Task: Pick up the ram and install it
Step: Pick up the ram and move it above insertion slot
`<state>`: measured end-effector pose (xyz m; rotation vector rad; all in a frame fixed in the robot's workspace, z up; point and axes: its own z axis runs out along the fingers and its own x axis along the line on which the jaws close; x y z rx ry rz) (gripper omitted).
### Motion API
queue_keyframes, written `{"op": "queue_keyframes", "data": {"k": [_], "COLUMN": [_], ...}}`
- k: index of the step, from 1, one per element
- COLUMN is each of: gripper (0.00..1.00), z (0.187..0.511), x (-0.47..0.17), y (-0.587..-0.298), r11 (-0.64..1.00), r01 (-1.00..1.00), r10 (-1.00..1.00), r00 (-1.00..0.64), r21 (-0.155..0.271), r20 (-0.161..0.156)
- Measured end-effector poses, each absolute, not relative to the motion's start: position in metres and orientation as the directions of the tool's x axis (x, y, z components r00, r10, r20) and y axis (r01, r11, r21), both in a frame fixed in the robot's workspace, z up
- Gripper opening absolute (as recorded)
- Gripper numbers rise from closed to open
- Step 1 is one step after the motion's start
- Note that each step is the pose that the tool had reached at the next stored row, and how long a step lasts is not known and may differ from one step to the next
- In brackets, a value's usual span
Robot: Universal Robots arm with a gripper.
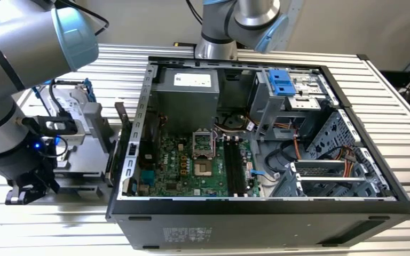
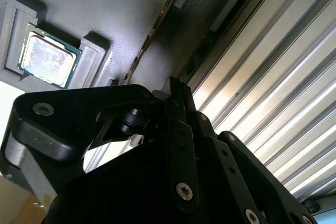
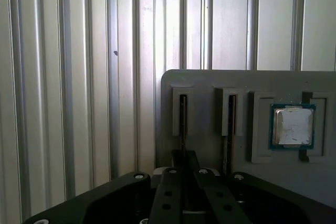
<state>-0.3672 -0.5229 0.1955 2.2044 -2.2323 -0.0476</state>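
Black tool [image 3: 185,163] partly hides the edge-on ram [image 3: 182,116].

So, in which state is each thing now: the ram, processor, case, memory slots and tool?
ram, standing on edge in a slot of the grey holder, not yet installed
processor, lying flat in its recess of the holder
computer case, open, side cover off
memory slots, look empty
tool, above the ram's slot in the holder

Ribbed metal tabletop [image 1: 404,120], pale wall [image 1: 148,21]
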Motion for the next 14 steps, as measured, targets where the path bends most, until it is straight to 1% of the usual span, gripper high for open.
{"op": "queue_keyframes", "data": {"k": [14], "gripper": [0.00], "z": [0.210], "x": [-0.367], "y": [-0.523], "r11": [0.012], "r01": [-1.000], "r10": [-1.000], "r00": [-0.013], "r21": [0.024], "r20": [-0.018]}}
